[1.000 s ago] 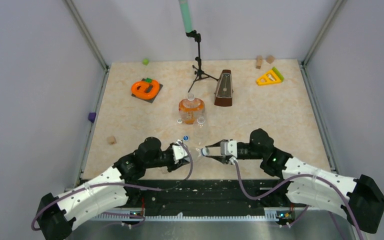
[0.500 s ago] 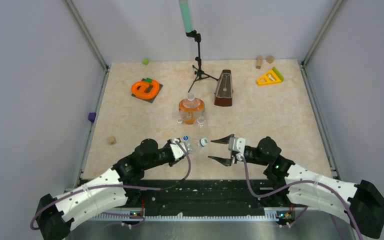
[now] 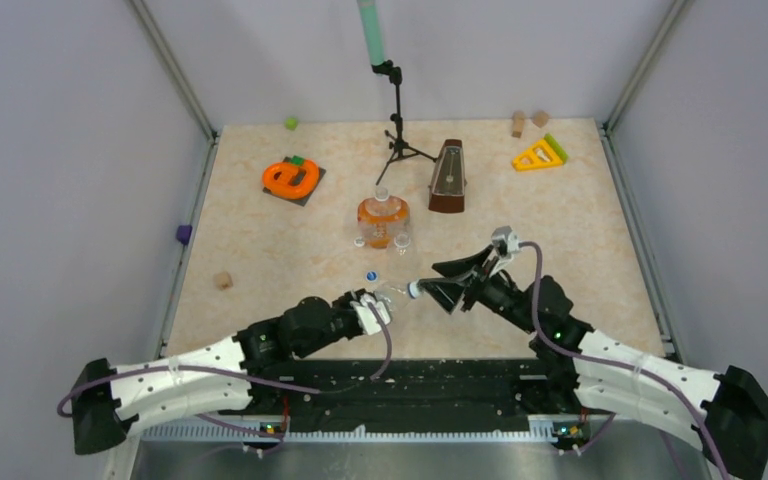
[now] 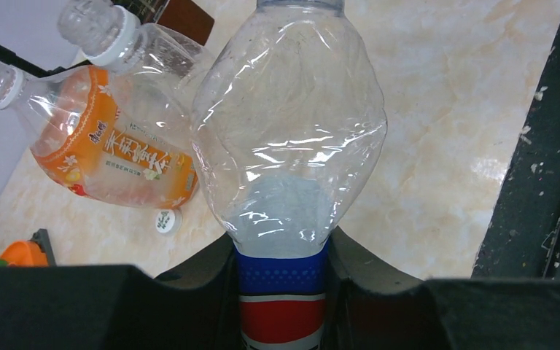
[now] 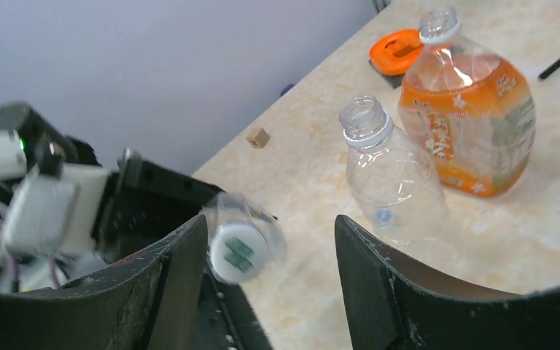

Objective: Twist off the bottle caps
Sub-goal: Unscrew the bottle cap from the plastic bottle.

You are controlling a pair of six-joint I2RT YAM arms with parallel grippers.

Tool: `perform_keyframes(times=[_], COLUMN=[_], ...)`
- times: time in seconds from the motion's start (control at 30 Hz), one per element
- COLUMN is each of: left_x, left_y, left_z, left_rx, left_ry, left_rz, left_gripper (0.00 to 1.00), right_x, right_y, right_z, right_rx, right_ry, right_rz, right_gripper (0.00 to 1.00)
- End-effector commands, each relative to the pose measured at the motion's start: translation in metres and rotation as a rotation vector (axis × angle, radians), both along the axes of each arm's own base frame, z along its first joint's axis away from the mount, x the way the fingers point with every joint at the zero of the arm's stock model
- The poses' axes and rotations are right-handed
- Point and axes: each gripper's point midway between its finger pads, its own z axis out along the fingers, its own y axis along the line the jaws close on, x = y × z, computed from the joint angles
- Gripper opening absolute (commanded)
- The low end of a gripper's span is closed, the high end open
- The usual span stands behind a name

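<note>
Three containers are out on the beige marbled table (image 3: pixel 580 230). A squat plastic bottle with an orange label (image 5: pixel 474 109) stands near the middle, neck open; I can't tell how much liquid is in it. Just in front of it stands a plain clear plastic bottle (image 5: pixel 392 175), also uncapped and looking empty.

The third, a clear plastic bottle with a blue label (image 4: pixel 288 138), is held lying level above the table near the front edge. Its thin walls are dented and nothing shows inside. The left gripper (image 3: pixel 380 302) is clamped around its labelled base.

A round white screw cap with a green mark (image 5: pixel 237 251) is on its neck, pointing at the right gripper (image 5: pixel 270 227). That gripper's jaws stand wide apart with the cap in the gap, closer to one finger. The view is blurred, so I can't say whether they touch it. It holds nothing.

A second ago the right gripper was pinched on that cap, coming in level from the right. It then let go and backed off, and now it reaches in from further back with the jaws spread. The left arm has lifted the bottle slightly.

A small blue plastic cap (image 3: pixel 371 275) lies where it was, just behind the held bottle. A loose white plastic cap (image 4: pixel 165 221) lies beside the orange-labelled bottle.
</note>
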Motion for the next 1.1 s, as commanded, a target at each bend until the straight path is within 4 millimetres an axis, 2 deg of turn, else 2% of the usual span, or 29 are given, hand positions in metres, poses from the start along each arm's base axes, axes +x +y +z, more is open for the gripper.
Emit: perform_keyframes(times=[0.0,0.2,0.37,0.67,0.73,0.77,1.07], left_x=[0.015,0.017,0.015,0.014,0.014,0.014,0.013], left_y=[0.002,0.0,-0.002,0.0,-0.001,-0.001,0.0], left_z=[0.021,0.021,0.022,0.021,0.019,0.019,0.017], left_rx=[0.027,0.06,0.075,0.094,0.099,0.099,0.101], left_ry=[-0.113,-0.154,-0.168,-0.176,-0.172,-0.171,-0.165], left_rz=[0.115,0.144,0.137,0.135,0.128,0.131,0.13], left_gripper=[0.0,0.0,0.0,0.0,0.0,0.0,0.0], right_x=[0.004,-0.002,0.005,0.003,0.0,-0.001,-0.012], right_y=[0.009,0.019,0.021,0.03,0.031,0.032,0.035], right_z=[0.025,0.019,-0.001,-0.006,-0.004,-0.003,-0.003], right_rx=[0.171,0.203,0.143,0.122,0.132,0.135,0.111], right_ry=[0.312,0.453,0.515,0.531,0.524,0.526,0.529], right_rz=[-0.01,0.039,-0.009,0.028,0.049,0.056,0.118], right_gripper=[0.63,0.63,0.62,0.47,0.35,0.34,0.41])
